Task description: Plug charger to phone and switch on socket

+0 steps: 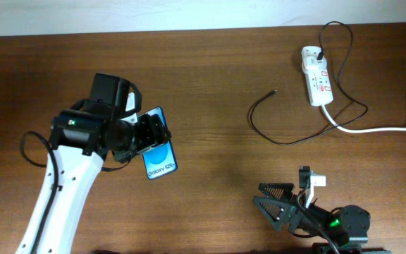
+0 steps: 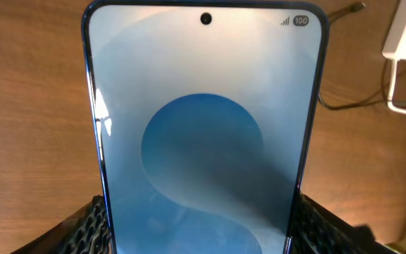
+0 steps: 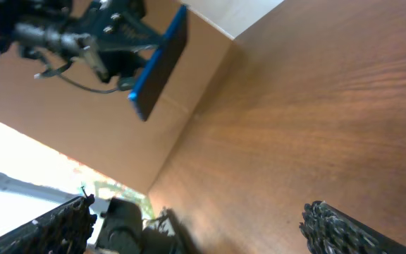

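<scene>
Overhead: phone [image 1: 161, 156] in left hand [image 1: 149, 134]

You have a brown wood-grain table [image 1: 210, 70] before you. At its far right lies a small white plastic power strip [image 1: 316, 76] with red-marked switches. Its thick white cord [image 1: 379, 130] runs off the right edge. A thin black charger cable [image 1: 282, 142] loops from the strip toward mid-table, its tip lying free.

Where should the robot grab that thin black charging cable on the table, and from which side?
Just behind the small plug tip of the charger, coming straight down from above and closing across the cable. That end lies flat and free, apart from the socket, and a grip near the tip probably steers it best. The open right end effector is free for it.
</scene>
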You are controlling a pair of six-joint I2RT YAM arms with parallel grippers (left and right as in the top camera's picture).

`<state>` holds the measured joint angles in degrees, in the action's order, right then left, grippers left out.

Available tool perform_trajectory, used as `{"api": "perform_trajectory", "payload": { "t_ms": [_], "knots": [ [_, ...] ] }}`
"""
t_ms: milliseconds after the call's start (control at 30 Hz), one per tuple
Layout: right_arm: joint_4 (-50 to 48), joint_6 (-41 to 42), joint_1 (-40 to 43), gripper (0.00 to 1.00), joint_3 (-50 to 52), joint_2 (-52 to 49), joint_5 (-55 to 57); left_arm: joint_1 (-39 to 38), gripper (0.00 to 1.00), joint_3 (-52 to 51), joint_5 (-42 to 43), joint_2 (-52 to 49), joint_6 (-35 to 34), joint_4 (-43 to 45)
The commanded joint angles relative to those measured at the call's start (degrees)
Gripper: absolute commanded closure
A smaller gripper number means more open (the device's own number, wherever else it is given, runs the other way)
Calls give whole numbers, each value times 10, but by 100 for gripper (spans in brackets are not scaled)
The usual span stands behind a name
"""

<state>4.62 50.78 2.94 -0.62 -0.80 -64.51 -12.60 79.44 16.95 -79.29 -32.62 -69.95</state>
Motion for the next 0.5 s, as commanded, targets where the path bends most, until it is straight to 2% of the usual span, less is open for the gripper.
{"api": "perform_trajectory", "payload": {
  "t_ms": [0, 100, 267, 467],
  "knots": [
    [-1, -10, -3, 2, 3, 4, -41, -2, 65, -35, 36, 2, -73, 31],
    [-1, -17, -3, 2, 3, 4, -38, -2, 64, -56, 45, 2, -99, 53],
    [21, -142, -3, 2, 3, 2, 29, -2, 64, -60, 45, 2, -148, 74],
    [5, -150, -3, 1, 3, -45, 110, -2, 65, -60, 42, 2, -212, 109]
  ]
}}
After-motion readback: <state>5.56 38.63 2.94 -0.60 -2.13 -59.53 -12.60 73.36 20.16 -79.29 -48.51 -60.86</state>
